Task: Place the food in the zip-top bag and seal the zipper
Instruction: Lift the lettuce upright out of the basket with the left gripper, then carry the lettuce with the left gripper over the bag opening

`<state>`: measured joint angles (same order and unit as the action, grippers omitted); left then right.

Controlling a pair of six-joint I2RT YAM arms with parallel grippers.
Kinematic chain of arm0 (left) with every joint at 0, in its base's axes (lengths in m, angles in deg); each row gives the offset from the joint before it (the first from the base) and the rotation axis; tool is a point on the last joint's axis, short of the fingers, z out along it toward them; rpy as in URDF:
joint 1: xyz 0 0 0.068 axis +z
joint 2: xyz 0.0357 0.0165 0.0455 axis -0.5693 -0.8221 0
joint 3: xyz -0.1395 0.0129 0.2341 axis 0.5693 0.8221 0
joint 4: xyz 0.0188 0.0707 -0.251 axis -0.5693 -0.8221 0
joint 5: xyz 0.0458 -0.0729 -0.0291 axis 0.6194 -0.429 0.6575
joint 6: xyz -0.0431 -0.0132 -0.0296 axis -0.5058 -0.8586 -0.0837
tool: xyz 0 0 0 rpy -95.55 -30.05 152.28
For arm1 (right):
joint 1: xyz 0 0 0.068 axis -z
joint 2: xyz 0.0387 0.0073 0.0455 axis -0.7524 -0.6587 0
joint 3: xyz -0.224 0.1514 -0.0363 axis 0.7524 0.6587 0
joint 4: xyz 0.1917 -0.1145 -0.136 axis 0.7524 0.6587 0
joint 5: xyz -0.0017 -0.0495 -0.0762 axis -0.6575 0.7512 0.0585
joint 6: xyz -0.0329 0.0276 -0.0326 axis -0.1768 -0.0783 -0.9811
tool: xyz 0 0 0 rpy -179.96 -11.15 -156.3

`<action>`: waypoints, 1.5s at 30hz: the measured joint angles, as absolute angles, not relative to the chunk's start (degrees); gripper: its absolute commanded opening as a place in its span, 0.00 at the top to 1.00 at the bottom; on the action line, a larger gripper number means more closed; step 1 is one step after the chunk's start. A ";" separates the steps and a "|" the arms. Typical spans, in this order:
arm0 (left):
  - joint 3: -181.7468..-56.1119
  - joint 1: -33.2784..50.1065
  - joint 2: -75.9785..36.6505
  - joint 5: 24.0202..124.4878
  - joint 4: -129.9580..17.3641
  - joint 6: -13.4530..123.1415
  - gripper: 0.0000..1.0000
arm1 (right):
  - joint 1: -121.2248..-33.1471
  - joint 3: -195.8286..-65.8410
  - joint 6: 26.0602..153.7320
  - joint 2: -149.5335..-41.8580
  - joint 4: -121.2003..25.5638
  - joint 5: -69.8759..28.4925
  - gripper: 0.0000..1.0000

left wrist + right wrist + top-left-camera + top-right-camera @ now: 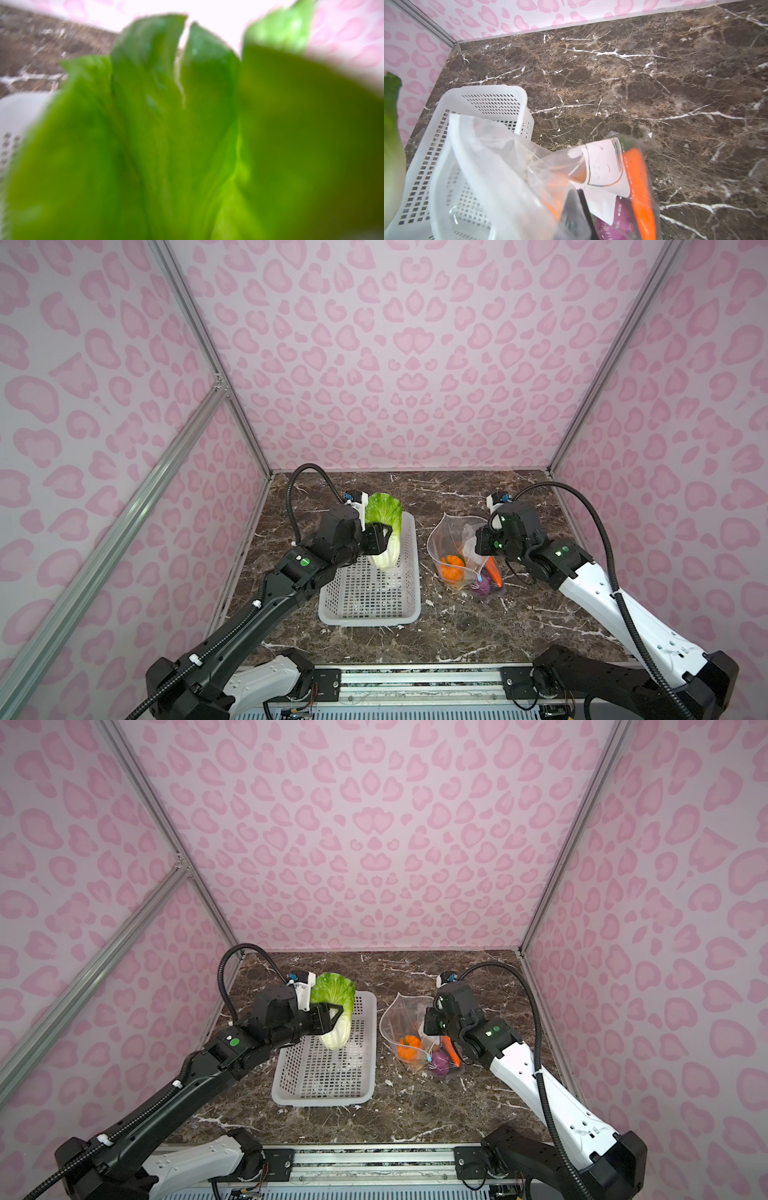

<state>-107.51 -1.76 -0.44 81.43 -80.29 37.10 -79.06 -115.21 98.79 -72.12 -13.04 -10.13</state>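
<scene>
Right wrist view shows the right gripper (574,209) clenched on the zip-top bag (500,158), right of the basket (492,91), while the left gripper (384,537) grasps the lettuce (384,510) above the basket's far end; the bulky head may snag the limp mouth and spill, and leaf blur hides the left jaws.

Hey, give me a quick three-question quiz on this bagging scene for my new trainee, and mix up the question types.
1. True or false: the left pincer holds the lettuce over the white basket.
2. Which item already lies inside the zip-top bag? A broccoli, B carrot, C banana.
3. Fill in: the bag's mouth, pinched by the right pincer, stands ____.
Key: 1 true; 2 B; 3 open.
</scene>
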 measured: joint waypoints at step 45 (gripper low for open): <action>-101.15 -29.22 -28.06 116.68 -20.57 44.49 0.48 | -77.49 -112.56 116.56 -69.76 -20.64 -15.37 1.00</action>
<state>-101.15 -29.22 -28.06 116.68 -20.57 44.49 -77.49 -112.56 116.56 -69.76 -20.64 -15.37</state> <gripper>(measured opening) 0.525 0.049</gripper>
